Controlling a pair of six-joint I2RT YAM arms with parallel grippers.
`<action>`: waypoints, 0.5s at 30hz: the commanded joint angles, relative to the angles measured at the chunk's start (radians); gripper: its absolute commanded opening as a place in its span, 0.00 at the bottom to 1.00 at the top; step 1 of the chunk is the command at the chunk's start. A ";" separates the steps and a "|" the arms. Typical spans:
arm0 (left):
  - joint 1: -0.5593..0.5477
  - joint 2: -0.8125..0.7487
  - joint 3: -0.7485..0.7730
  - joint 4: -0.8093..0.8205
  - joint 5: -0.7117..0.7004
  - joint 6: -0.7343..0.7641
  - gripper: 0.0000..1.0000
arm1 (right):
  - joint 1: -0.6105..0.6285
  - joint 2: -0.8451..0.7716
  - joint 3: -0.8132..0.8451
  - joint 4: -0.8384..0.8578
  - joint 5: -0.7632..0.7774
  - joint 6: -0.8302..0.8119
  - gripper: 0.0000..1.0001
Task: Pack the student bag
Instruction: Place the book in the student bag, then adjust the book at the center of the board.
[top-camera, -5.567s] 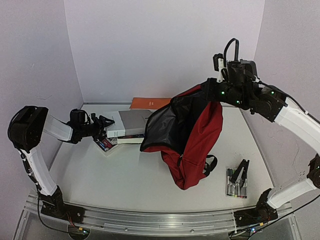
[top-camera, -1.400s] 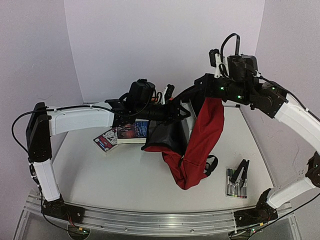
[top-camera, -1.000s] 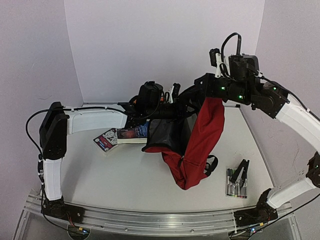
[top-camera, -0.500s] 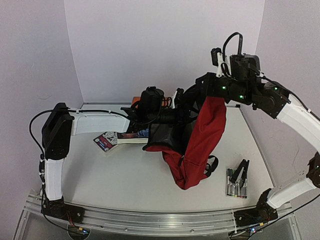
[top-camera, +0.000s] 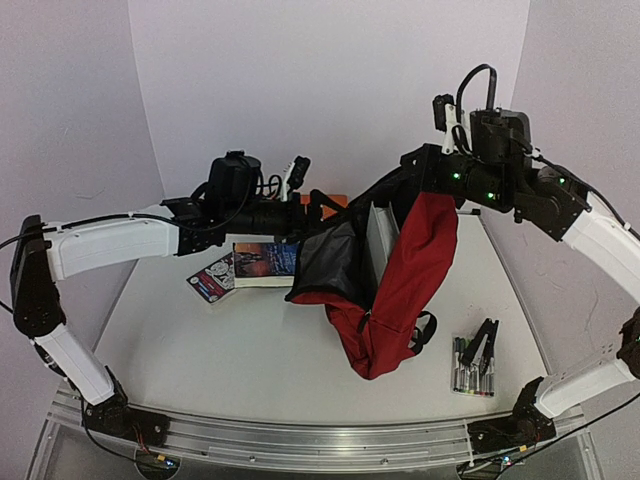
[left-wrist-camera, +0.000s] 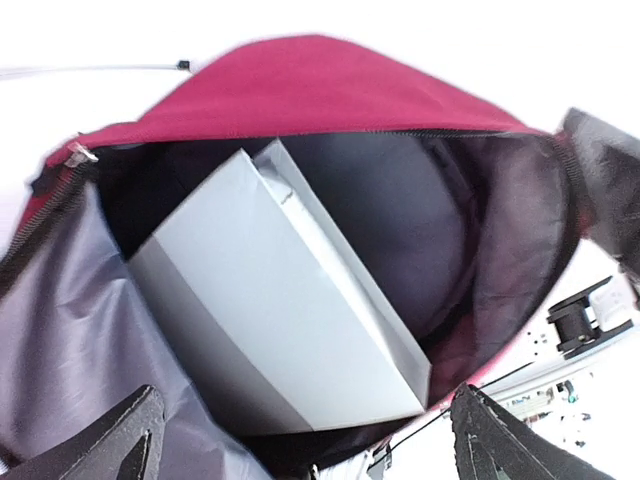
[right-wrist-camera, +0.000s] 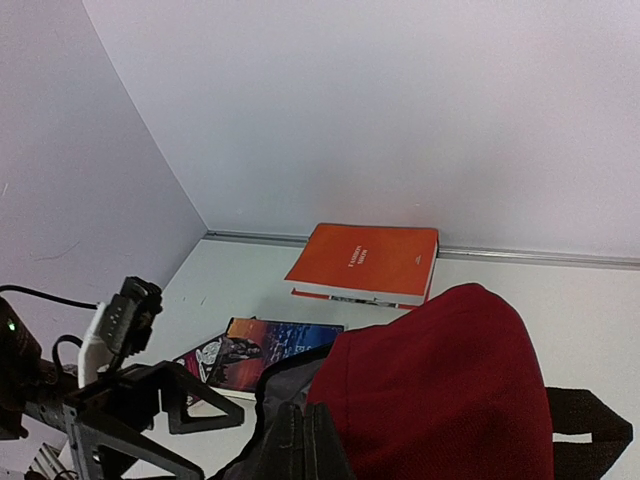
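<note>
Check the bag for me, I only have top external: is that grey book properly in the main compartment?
Observer: Yes. Left wrist looks straight into the open student bag. The grey book sits in the main compartment, tilted, resting against the black lining.
Operator: Left fingers clear of it?
Observer: Clear. The left fingers are spread open at the bottom corners of that view, with nothing between them.
Operator: I see an orange sliver behind the left arm. What is it?
Observer: Right wrist shows it whole: an orange book, closed, lying flat by the back wall.
</note>
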 joint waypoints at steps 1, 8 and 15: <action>0.113 -0.080 -0.053 -0.097 -0.032 0.019 1.00 | 0.006 -0.032 0.010 0.040 0.019 0.006 0.00; 0.356 0.059 0.034 -0.192 -0.047 0.036 1.00 | 0.006 -0.022 0.004 0.040 0.014 0.006 0.00; 0.558 0.332 0.156 -0.033 0.091 -0.066 0.92 | 0.006 0.000 0.015 0.040 0.018 0.000 0.00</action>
